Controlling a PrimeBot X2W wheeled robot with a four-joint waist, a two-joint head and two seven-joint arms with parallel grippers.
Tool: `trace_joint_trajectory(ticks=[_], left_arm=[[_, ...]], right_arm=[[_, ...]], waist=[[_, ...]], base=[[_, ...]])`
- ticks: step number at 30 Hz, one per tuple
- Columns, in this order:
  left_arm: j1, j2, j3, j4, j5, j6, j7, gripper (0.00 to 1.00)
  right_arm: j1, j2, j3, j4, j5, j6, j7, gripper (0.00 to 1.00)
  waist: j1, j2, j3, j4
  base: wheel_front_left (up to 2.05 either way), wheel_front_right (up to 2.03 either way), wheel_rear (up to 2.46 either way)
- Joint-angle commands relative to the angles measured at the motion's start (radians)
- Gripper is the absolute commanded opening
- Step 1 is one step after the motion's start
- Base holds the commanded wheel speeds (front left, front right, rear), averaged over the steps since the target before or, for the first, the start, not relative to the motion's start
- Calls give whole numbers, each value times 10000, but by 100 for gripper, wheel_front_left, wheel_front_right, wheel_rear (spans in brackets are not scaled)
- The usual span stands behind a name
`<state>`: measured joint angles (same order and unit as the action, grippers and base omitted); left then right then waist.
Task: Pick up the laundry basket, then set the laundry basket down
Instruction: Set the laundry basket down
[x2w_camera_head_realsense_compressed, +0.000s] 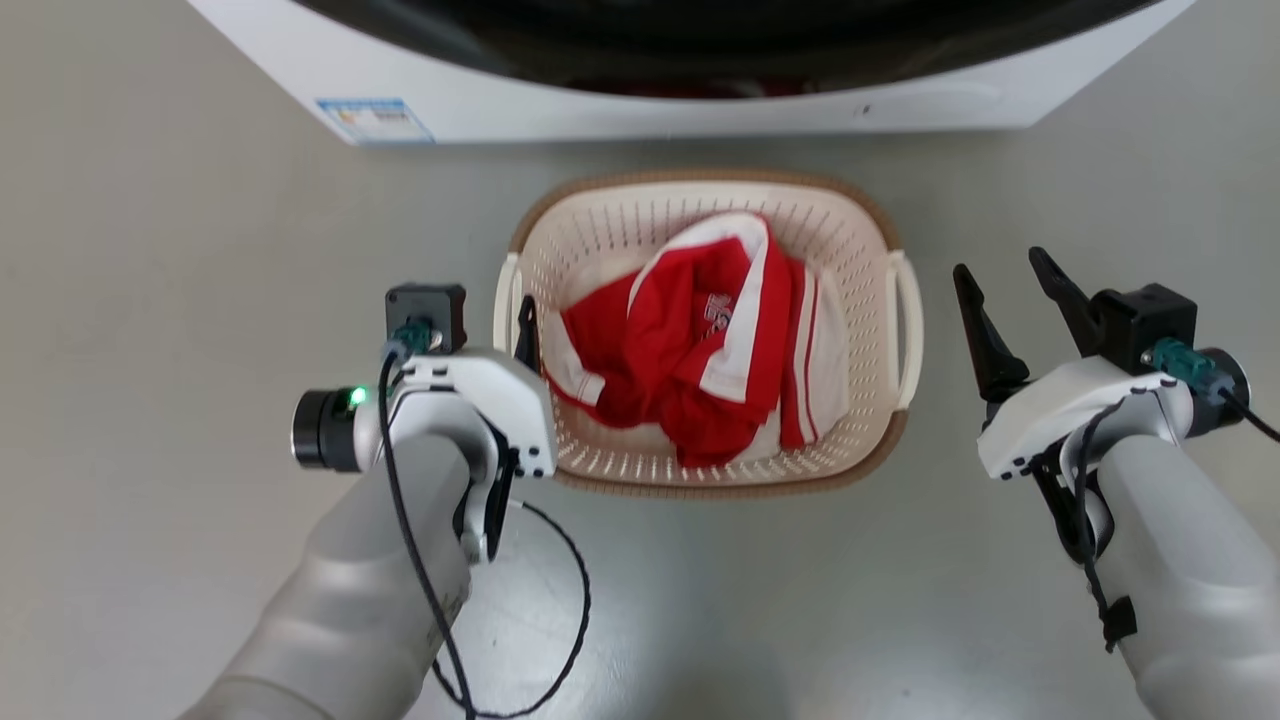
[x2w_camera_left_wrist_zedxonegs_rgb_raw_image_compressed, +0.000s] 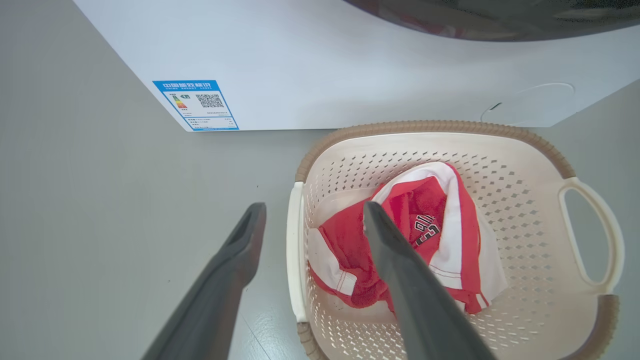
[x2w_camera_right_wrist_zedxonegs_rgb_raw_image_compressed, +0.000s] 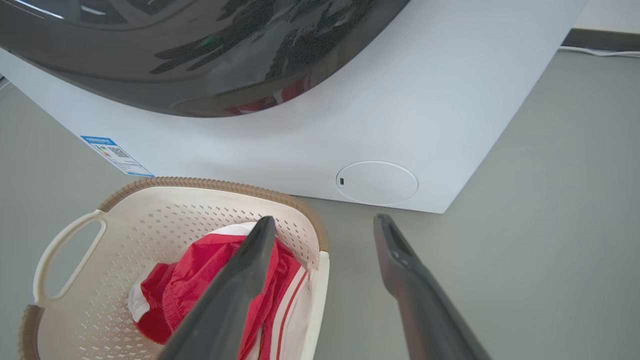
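The laundry basket (x2w_camera_head_realsense_compressed: 700, 182) stands on the grey floor right in front of me, cream and perforated with a brown rim, holding a red and white garment (x2w_camera_head_realsense_compressed: 690, 350). My left gripper (x2w_camera_head_realsense_compressed: 510, 325) is open. In the left wrist view its two fingers (x2w_camera_left_wrist_zedxonegs_rgb_raw_image_compressed: 240, 250) straddle the basket's left white handle (x2w_camera_left_wrist_zedxonegs_rgb_raw_image_compressed: 295, 250), one inside the basket (x2w_camera_left_wrist_zedxonegs_rgb_raw_image_compressed: 430, 126) and one outside. My right gripper (x2w_camera_head_realsense_compressed: 1010, 285) is open and empty, a short gap to the right of the right handle (x2w_camera_head_realsense_compressed: 908, 330). In the right wrist view, the right gripper (x2w_camera_right_wrist_zedxonegs_rgb_raw_image_compressed: 324, 221) points past that handle (x2w_camera_right_wrist_zedxonegs_rgb_raw_image_compressed: 320, 300).
A white washing machine (x2w_camera_head_realsense_compressed: 700, 110) with a dark door stands just behind the basket, close to its far rim. A black cable (x2w_camera_head_realsense_compressed: 570, 600) loops down from my left arm over the floor. Bare grey floor lies left, right and near me.
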<state>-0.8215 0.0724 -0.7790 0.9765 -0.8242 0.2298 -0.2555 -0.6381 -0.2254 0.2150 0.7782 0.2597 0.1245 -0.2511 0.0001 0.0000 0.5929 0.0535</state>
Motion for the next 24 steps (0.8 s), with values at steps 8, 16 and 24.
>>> trace_joint_trajectory(ticks=[8,16,24], left_arm=[[1854,400,1958,-1682,1820,-146,-62,100],[3125,459,3058,-2347,2856,-499,-62,100],[4257,552,4352,-3148,3543,-815,-62,100]], right_arm=[[1177,215,-511,-859,-755,62,-107,100],[1861,309,-542,-1220,-1204,62,-107,100],[2433,386,-689,-1668,-1468,62,-107,100]], waist=[[0,0,-2168,-218],[0,0,-3583,-263],[0,0,-4769,-446]], base=[[0,0,0],[0,0,0],[0,0,0]])
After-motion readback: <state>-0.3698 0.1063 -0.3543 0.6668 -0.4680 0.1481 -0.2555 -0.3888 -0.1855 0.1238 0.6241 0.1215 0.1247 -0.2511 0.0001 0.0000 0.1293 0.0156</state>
